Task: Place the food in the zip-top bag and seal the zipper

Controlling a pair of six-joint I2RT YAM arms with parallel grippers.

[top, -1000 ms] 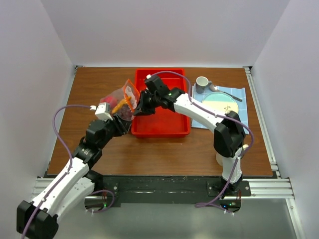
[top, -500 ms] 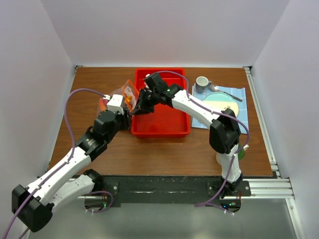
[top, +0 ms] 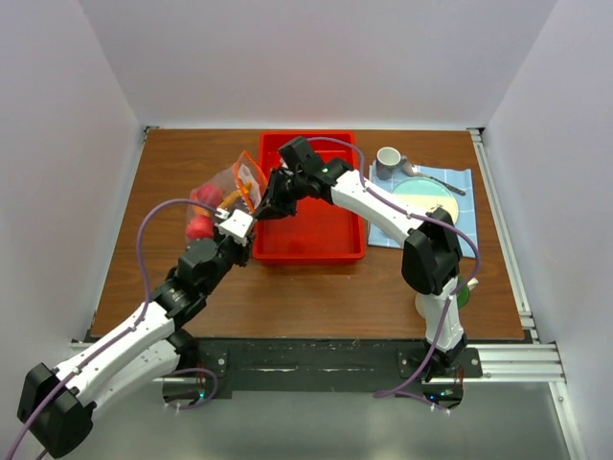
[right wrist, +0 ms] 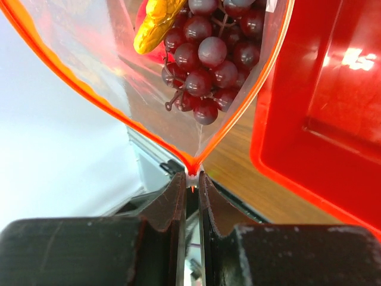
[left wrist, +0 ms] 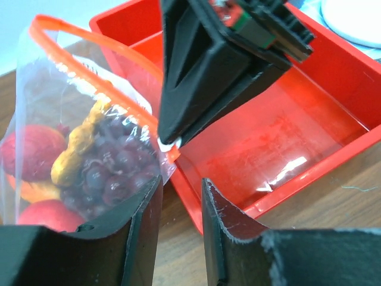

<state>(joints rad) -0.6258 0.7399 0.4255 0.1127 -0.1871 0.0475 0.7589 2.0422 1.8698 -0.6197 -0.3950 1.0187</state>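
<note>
The clear zip-top bag [top: 227, 184] hangs left of the red tray, its mouth open. Its orange-red zipper [left wrist: 89, 77] runs to the corner pinched by my right gripper [right wrist: 191, 179], which is shut on it; that gripper also shows in the top view [top: 264, 203]. Inside the bag are dark purple grapes [right wrist: 208, 65], a yellow-orange cluster [left wrist: 74, 152] and round red fruits [left wrist: 33, 146]. My left gripper [left wrist: 181, 182] is open and empty, just below the bag's corner and by the tray's near left edge; it shows in the top view too [top: 246, 230].
The red tray [top: 326, 240] lies mid-table, right beside both grippers. At the right are a grey mug [top: 388, 160], a pale plate [top: 421, 199] on a blue cloth, and a spoon [top: 442, 182].
My left gripper has closed partway, still by the bag's corner, and the red fruits now show at the bag's left. My right gripper still holds the zipper corner in place.
</note>
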